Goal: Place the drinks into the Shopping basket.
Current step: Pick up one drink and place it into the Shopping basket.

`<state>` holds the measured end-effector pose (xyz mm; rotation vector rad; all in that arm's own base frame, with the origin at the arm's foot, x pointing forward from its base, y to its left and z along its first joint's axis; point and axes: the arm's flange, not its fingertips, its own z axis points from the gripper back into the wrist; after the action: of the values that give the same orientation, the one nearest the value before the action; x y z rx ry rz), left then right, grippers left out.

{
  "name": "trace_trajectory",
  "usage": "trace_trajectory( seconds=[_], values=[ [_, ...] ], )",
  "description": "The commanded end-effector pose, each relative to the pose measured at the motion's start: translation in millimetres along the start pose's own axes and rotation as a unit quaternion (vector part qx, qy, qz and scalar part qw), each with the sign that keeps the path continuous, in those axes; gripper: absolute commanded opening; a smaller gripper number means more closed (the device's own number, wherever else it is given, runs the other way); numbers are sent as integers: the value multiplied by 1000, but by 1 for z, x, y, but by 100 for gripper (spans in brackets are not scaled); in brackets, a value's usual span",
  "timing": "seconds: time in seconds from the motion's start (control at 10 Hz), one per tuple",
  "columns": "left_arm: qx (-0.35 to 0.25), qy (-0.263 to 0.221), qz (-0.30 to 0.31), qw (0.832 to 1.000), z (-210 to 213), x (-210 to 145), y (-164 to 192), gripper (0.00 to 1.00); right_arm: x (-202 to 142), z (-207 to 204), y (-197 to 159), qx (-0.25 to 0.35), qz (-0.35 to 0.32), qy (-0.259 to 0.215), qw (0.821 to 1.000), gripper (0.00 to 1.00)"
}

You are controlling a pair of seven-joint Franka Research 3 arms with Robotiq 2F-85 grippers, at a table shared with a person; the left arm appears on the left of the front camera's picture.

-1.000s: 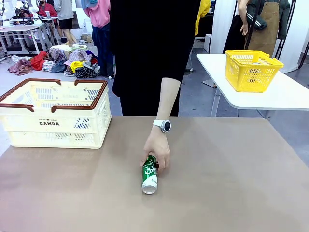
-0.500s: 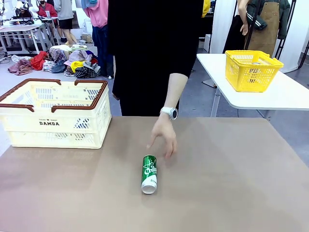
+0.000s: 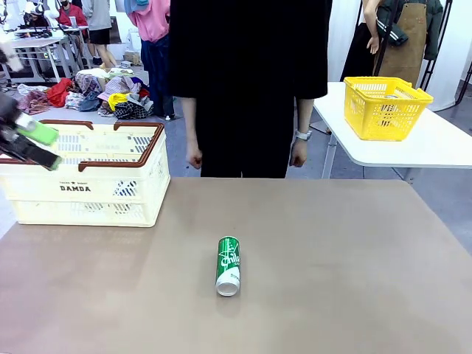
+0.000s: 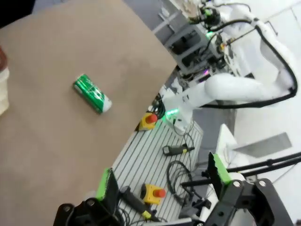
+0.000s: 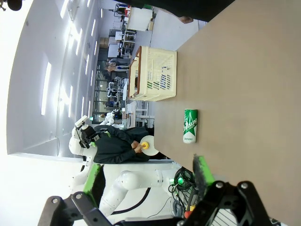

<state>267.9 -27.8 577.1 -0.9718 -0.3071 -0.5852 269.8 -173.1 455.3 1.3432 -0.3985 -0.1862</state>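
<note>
Shopping basket (image 3: pixel 44 200), cream with a brown rim and "DAMDA" on its near wall, stands at the far left of the brown table (image 3: pixel 354 258). The left gripper (image 3: pixel 40 146) shows blurred across the basket's left end. Its wrist view shows the left gripper (image 4: pixel 162 181) with jaws spread wide and nothing between them.

Near the middle of the table, well apart from the basket, one of the drinks, a green can (image 3: pixel 228 265), lies on its side. Its silver end points toward the near edge, and nothing touches it. The same green can (image 4: pixel 92 93) lies alone on the bare surface in the left wrist view.

At the far side a person in black stands with both hands hanging, one hand (image 3: pixel 194 157) left and the other hand (image 3: pixel 298 153) right, below a watch (image 3: pixel 301 136).

The right gripper (image 5: pixel 148 176) also stands wide and empty, looking across at the can (image 5: pixel 190 125) and the basket (image 5: pixel 157 73).

Far right, a yellow basket (image 3: pixel 383 110) sits on a white side table (image 3: pixel 413 151).
</note>
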Motion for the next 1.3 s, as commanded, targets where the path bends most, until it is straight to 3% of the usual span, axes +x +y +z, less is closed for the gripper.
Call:
trace_trajectory(
  seconds=[0.0,0.2,0.4,0.5,0.6,0.8,0.9,1.0,1.2],
  values=[
    [-6,-31,40,999,22,7,30,100,2,0,2,10,7,-5,1000,100],
    [19,22,0,1000,-11,-5,9,100,2,0,2,10,7,-5,1000,100],
    [44,95,-60,993,-97,-18,-33,100,2,0,2,10,7,-5,1000,100],
    [97,116,-87,985,-141,-29,-52,100,2,0,2,10,7,-5,1000,100],
    [174,121,-114,971,-183,-40,-67,100,2,0,2,10,7,-5,1000,100],
    [245,95,-161,951,-244,-65,-84,100,2,0,2,10,7,-5,1000,100],
    [256,65,-166,950,-262,-65,-86,100,2,0,2,10,7,-5,1000,100],
    [197,133,-159,958,-217,-24,-96,100,2,0,2,10,7,-5,1000,100],
    [197,133,-159,958,-217,-24,-96,100,2,0,2,10,7,-5,1000,100]
  ],
)
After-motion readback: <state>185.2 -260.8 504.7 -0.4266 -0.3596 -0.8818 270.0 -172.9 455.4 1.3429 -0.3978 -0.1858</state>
